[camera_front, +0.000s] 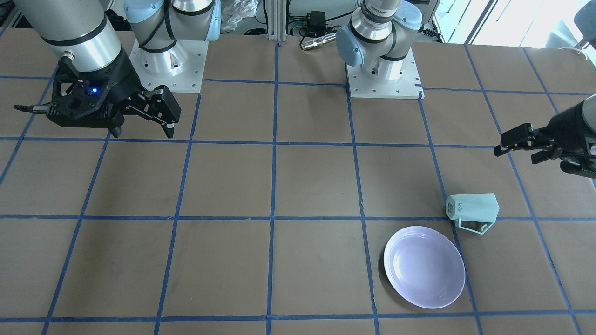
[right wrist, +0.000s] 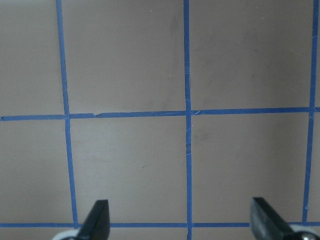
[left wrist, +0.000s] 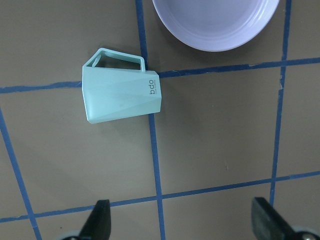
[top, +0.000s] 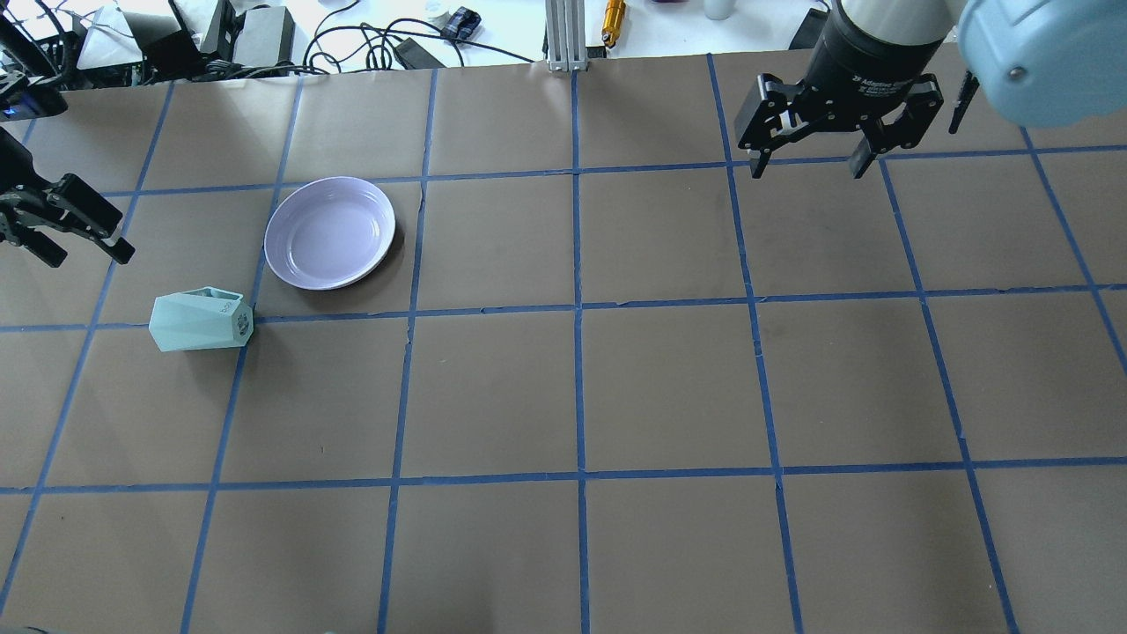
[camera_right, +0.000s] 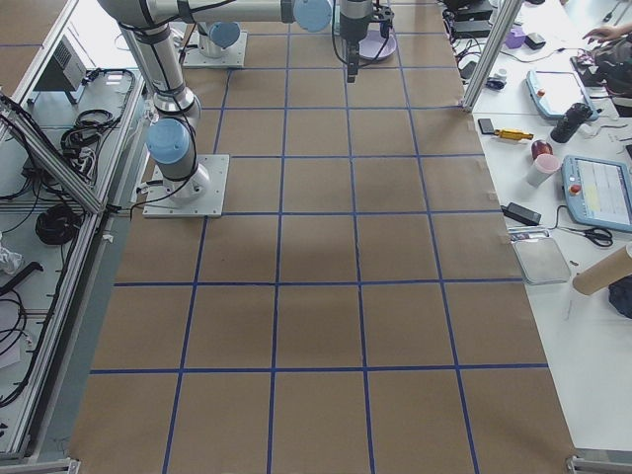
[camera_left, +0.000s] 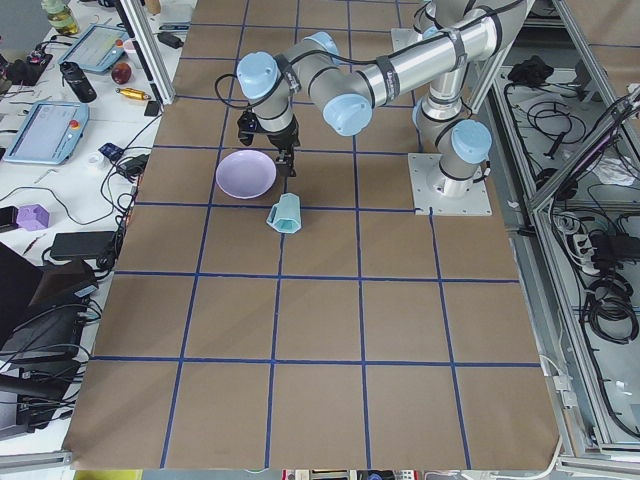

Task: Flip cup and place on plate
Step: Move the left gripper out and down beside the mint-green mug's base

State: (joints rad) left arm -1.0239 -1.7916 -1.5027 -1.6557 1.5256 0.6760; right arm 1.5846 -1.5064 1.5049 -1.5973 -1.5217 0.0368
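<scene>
Left gripper [left wrist: 184, 224], jaws spread and empty, hovers short of the cup [left wrist: 121, 95], which lies on its side with the plate [left wrist: 215, 44] at its 1 o'clock. It should probably pinch the flat walls, clear of the handle [left wrist: 115, 57], before righting the cup.

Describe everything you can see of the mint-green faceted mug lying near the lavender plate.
The mint-green faceted mug looks matte, with flat angular panels, an angular open handle and small dark lettering near its base. It lies on its side on the brown paper-covered table, across a blue tape line, with its handle toward the round pale lavender plate, close to it but apart. Its inside is hidden. Only the table touches it.
</scene>
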